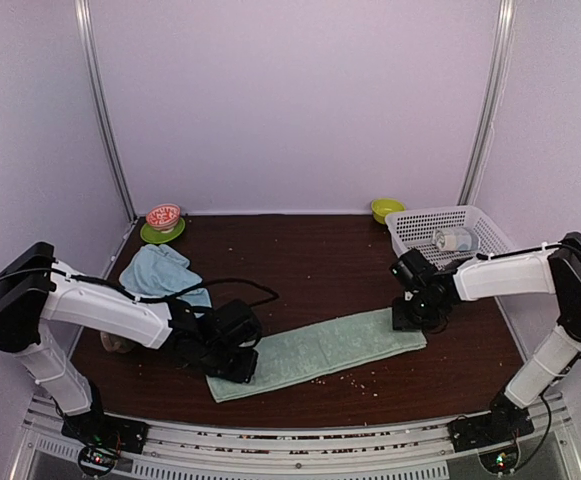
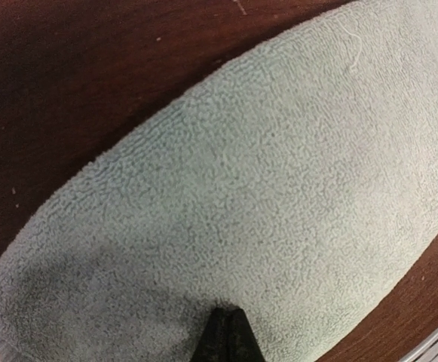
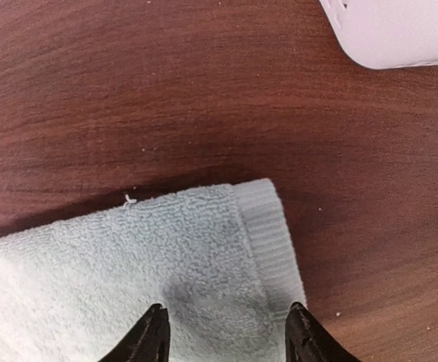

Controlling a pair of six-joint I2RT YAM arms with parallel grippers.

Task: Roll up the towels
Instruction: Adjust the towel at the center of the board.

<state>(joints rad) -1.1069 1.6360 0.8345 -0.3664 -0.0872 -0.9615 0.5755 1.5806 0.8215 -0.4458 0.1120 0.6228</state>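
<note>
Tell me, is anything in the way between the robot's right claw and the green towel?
No, nothing that shows. The right gripper is open right over the end of the green towel, with no object between them.

I work in a robot test booth, a lab rig rather than a home: plain lilac walls (image 1: 290, 100) close me in, metal posts (image 1: 105, 110) stand in the back corners, and my two arms (image 1: 110, 310) are bolted to an aluminium rail (image 1: 300, 455) at the near edge of a dark wooden counter (image 1: 320, 255).
</note>
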